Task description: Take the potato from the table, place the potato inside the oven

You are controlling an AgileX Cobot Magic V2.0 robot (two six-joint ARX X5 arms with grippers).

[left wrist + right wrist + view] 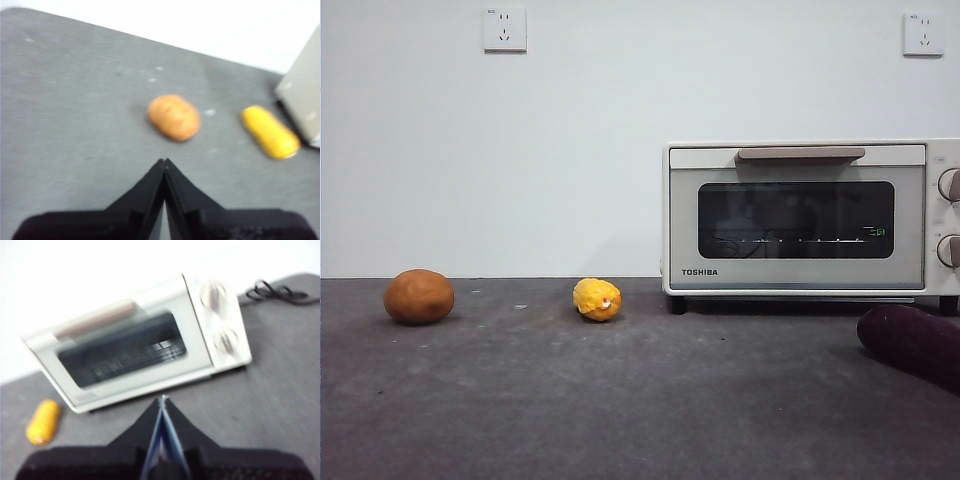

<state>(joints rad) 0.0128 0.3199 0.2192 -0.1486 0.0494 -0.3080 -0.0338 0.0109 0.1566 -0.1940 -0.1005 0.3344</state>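
Observation:
The orange-brown potato (419,296) lies on the dark grey table (620,400) at the far left. In the left wrist view the potato (174,117) sits a short way beyond my left gripper (164,162), whose jaws are shut and hold nothing. The cream-white Toshiba oven (810,218) stands at the right with its door closed. The right wrist view shows the oven (140,352) ahead of my right gripper (162,399), also shut and empty, above the table. Neither arm shows in the front view.
A bumpy yellow lump (597,299) lies between the potato and the oven. A dark purple vegetable (912,343) rests at the near right edge. The oven's black cable (272,291) trails behind it. A white wall with two sockets backs the table.

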